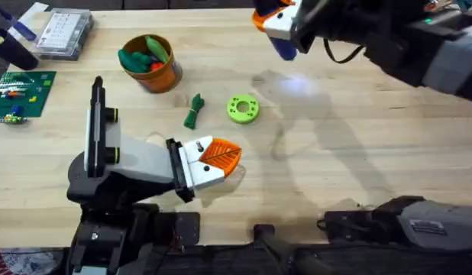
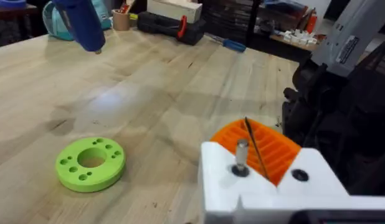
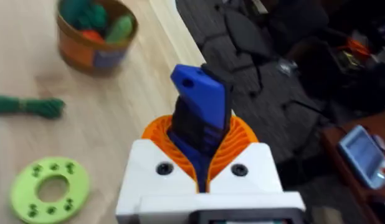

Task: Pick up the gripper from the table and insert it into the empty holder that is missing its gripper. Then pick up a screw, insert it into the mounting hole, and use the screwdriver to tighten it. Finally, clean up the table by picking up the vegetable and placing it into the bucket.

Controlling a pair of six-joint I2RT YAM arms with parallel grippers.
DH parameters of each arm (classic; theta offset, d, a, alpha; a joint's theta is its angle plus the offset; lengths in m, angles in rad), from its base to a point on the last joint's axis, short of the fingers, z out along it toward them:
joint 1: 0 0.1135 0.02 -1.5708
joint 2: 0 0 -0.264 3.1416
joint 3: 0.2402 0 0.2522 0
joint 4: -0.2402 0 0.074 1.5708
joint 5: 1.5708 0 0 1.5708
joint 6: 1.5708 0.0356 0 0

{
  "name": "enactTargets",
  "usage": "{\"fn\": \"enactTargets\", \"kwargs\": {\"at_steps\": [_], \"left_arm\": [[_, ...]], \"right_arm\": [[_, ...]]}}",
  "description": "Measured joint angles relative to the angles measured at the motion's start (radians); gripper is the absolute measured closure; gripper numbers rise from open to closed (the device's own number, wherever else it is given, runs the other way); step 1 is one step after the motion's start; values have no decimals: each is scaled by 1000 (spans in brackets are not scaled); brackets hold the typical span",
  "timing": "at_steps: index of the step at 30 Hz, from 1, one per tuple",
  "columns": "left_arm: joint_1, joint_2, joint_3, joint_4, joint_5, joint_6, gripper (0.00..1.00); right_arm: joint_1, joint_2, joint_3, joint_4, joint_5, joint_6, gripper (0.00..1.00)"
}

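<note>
1. Right hand (image 3: 202, 177), raised above the far desk (image 1: 358, 153), clamps the bright blue pen-shaped screwdriver (image 3: 197, 115).
2. Left hand (image 1: 221, 159) lies low near the lime-green disc (image 1: 243, 108), pads closed (nothing held).
3. The dark green knobbly vegetable (image 1: 194, 111) lies beside the orange bucket (image 1: 150, 65).

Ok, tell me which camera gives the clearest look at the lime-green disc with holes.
The left wrist view: the lime-green disc lies close and whole, its centre hole and small holes plain. Overhead, the disc is small, beside the vegetable. The right wrist view catches it near a corner.
</note>
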Motion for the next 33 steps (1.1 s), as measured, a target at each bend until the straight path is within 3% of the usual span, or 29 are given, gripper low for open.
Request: {"fn": "enactTargets", "kwargs": {"at_steps": [14,25,33], "left_arm": [[0,0,0,0,0,0,992],[0,0,0,0,0,0,992],[0,0,0,-2,0,0,992]], "right_arm": [[-1,337,82,-1,337,-436,961],[-15,535,130,18,389,-710,959],[-18,558,138,10,403,-796,960]]}}
